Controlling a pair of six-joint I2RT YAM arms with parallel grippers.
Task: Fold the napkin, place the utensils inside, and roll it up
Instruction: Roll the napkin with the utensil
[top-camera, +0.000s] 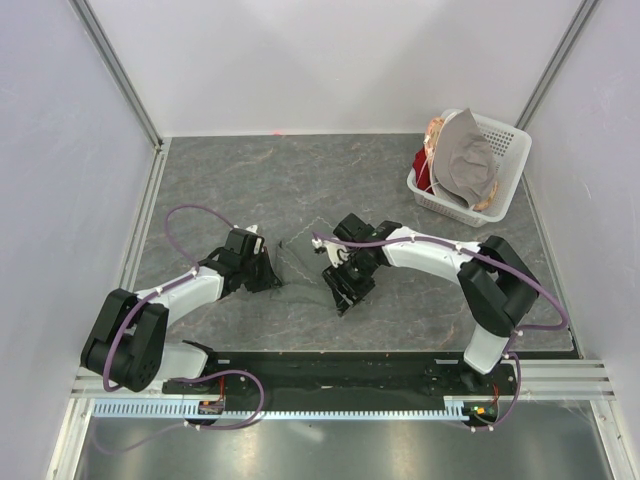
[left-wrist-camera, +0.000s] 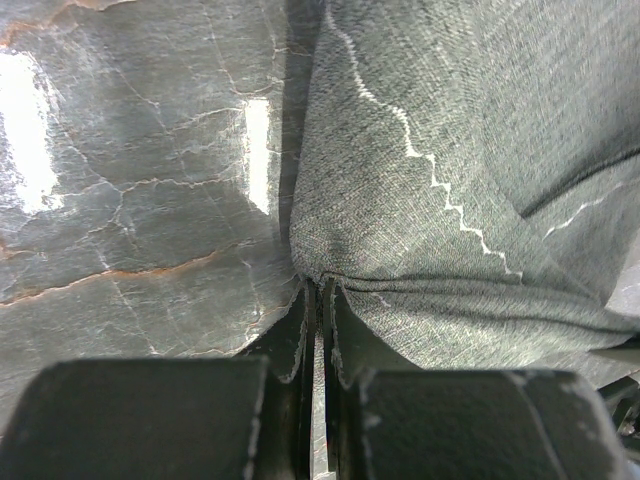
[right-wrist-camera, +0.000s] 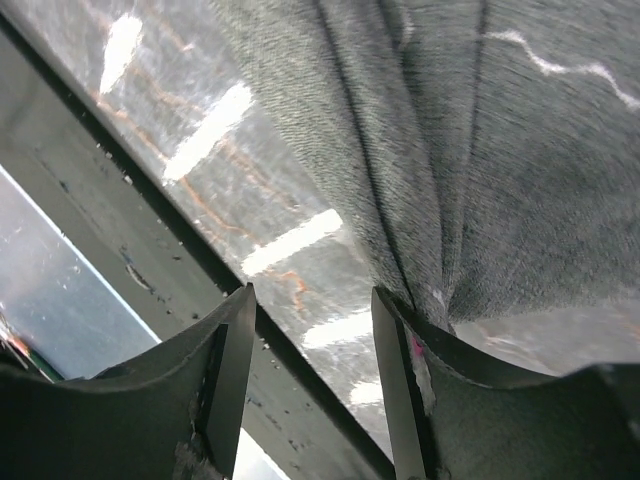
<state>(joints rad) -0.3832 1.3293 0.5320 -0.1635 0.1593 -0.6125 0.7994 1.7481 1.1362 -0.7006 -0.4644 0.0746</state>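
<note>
The dark grey-green napkin (top-camera: 303, 268) lies bunched on the table between my two grippers. Its light zigzag hem shows in the left wrist view, where the napkin (left-wrist-camera: 450, 150) fills the right half. My left gripper (left-wrist-camera: 320, 290) is shut on a gathered edge of the cloth, at the napkin's left side (top-camera: 272, 280). My right gripper (top-camera: 343, 297) stands open at the napkin's right side. Between its fingers (right-wrist-camera: 312, 292) only bare table shows, and the napkin (right-wrist-camera: 480, 150) drapes against the outside of the right finger (right-wrist-camera: 400, 360). The utensils are out of view.
A white basket (top-camera: 505, 150) holding a paler grey-beige cloth (top-camera: 465, 160) and some red items stands at the back right. The table's dark front rail (right-wrist-camera: 90, 200) runs just below the right gripper. White walls enclose the marbled table (top-camera: 240, 180).
</note>
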